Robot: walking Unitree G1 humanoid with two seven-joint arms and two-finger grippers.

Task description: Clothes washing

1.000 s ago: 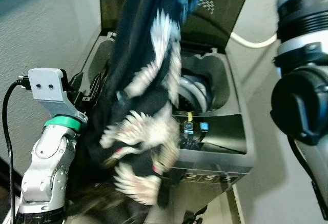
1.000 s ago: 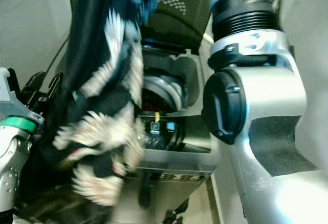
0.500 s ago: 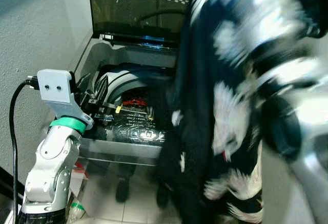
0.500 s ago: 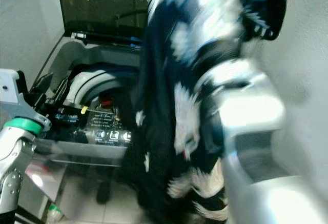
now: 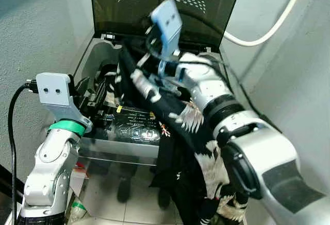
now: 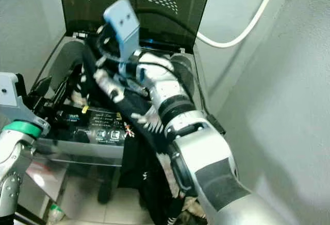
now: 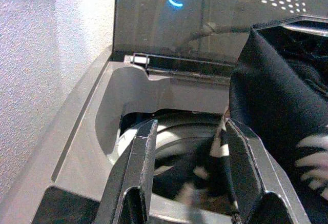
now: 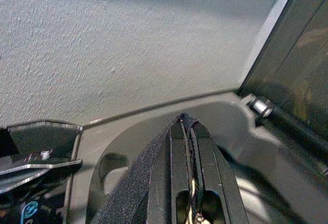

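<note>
Whereas a second ago the garment (image 5: 193, 132) hung high in front of the head camera, lifted well clear of the washer (image 5: 100, 65), it now drapes from over the open tub down the front panel toward the floor. The right gripper (image 8: 185, 147) has swung in over the tub opening, below the raised lid (image 5: 165, 3), its fingers clamped shut on a fold of the dark, white-printed cloth. One end of the garment lies across the tub rim; most of it trails along the right arm and hangs outside the machine (the lower hem is near the floor tiles). The left gripper (image 7: 192, 157) hovers at the washer's left front edge, fingers apart and holding nothing.

Judgement: loading has begun but is incomplete. The grip point has reached the tub, yet most of the fabric is still outside, so a release now risks the garment sliding out over the front.
</note>
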